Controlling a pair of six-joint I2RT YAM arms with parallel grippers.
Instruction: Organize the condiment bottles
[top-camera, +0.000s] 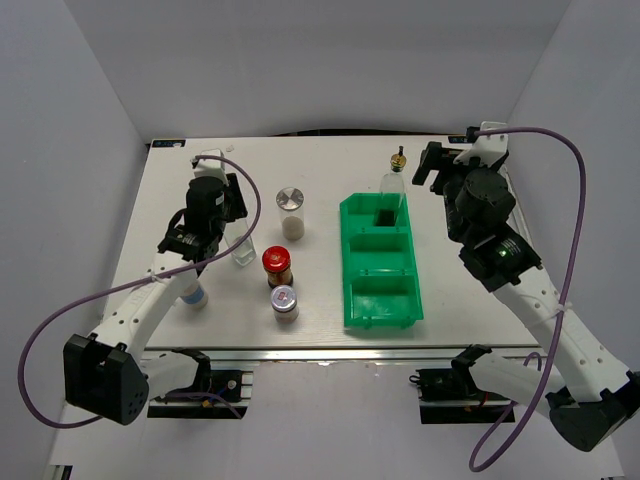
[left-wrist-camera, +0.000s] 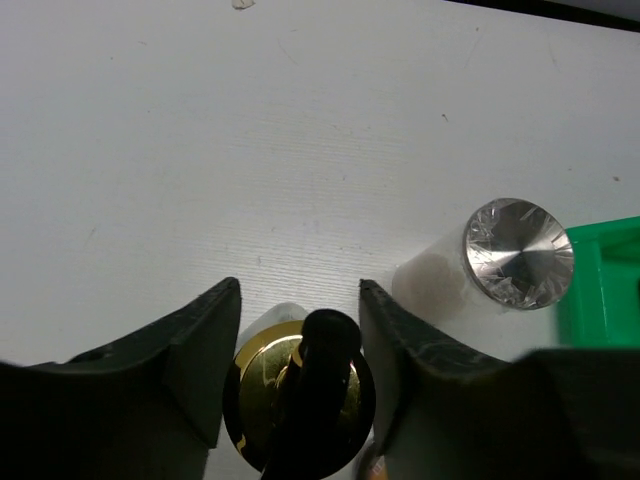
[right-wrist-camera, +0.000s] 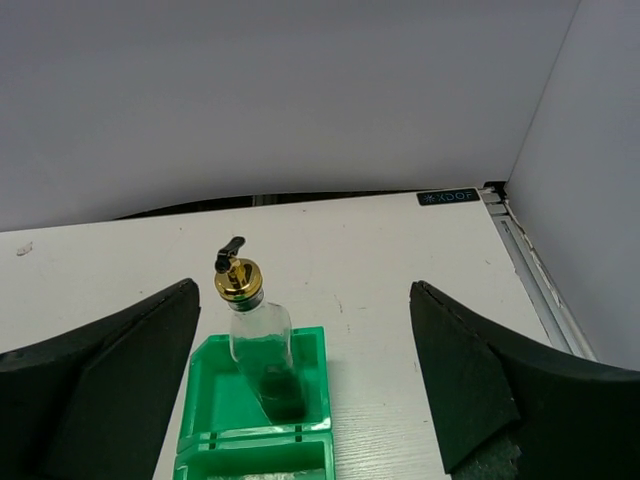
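Condiment bottles (top-camera: 277, 262), upright, one in green bin (top-camera: 385, 318)

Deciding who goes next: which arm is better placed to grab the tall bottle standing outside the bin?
Left. The left gripper straddles that bottle's gold pourer, a finger each side; the right gripper hovers open beside the green bin.

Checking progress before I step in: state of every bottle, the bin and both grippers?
bottle in bin: standing, far compartment
green bin: holds one bottle
second tall bottle: upright on table, inside left gripper
red-capped jar: upright, capped
far silver jar: upright, lidded
near silver jar: upright, lidded
third jar: partly hidden
left gripper: contact unclear
right gripper: open, empty
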